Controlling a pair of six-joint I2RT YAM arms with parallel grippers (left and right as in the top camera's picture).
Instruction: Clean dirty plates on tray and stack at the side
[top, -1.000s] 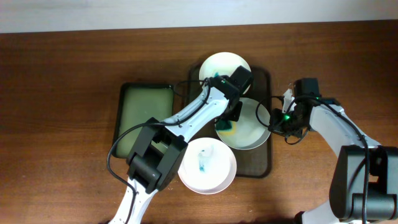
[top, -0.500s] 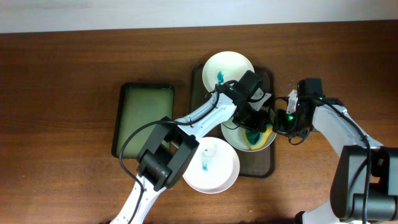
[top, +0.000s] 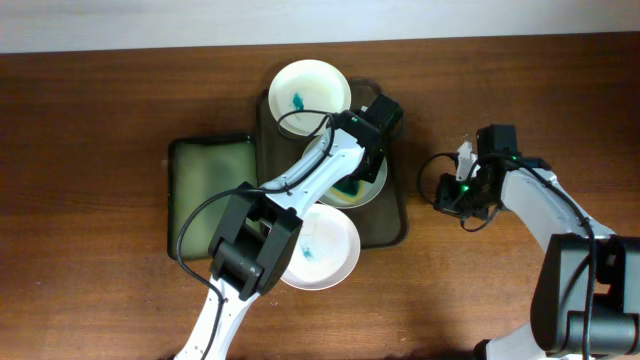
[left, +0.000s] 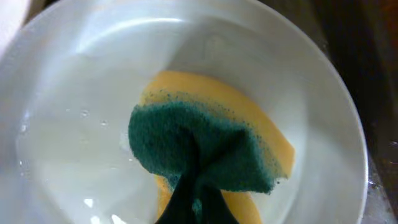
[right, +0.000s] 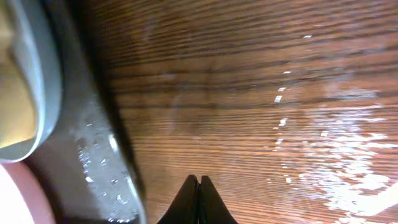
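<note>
With our left fingers (left: 188, 208) clamped on the sponge (left: 205, 152) inside the middle plate (left: 74, 93) on the tray (top: 388, 228), and our right fingers (right: 198, 200) pressed together over the worktop (right: 249, 93) just beside it, scrubbing could drag the unsteadied plate and tray sideways.
</note>
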